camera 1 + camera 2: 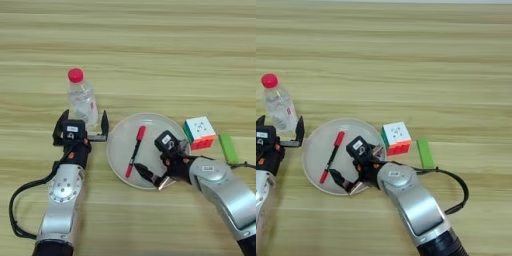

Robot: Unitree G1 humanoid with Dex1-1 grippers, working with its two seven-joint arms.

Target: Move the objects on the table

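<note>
Pen lies on plate; right claw hangs released over the rim beside it, seemingly lining up a grasp. Left claw, also spread, waits just before bottle. Next: centre on pen, clench.

We see a clear plastic bottle with a red cap upright on the striped light-brown wooden tabletop. Right of it, a round white plate holds a red marker pen. Further right sit a colourful puzzle cube and a flat green rectangular block.
</note>
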